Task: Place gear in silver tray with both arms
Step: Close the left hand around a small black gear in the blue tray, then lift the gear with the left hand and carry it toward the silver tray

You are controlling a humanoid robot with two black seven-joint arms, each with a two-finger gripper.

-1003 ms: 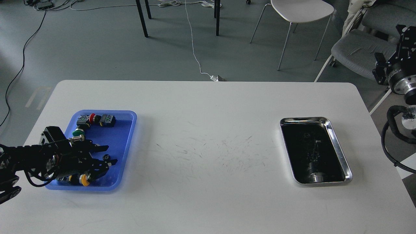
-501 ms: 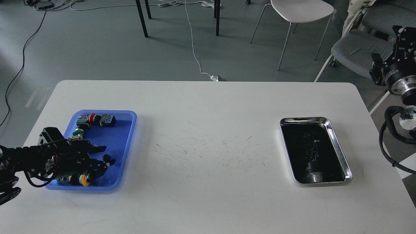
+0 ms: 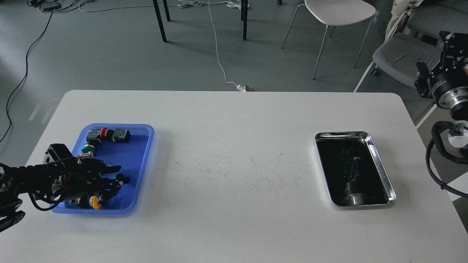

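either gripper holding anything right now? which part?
Nothing visibly held. Left gripper is open over the blue tray, a small black part between its fingers, ungripped. Right gripper is off-table; it's open and empty.

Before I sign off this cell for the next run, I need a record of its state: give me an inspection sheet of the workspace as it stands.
Surface: white table, fine dark scratch marks in the middle, otherwise bare there.
Job's things: silver tray at right, dark mirror bottom, no gear seen in it; small black gear in the blue tray at left.
Clutter: coloured push-button parts in the blue tray.
Grippers: left gripper open around the gear; right gripper raised off the table's right edge, fingers open and empty.
Cables: floor cables; black loop on the right arm.
Surroundings: chairs, grey floor.
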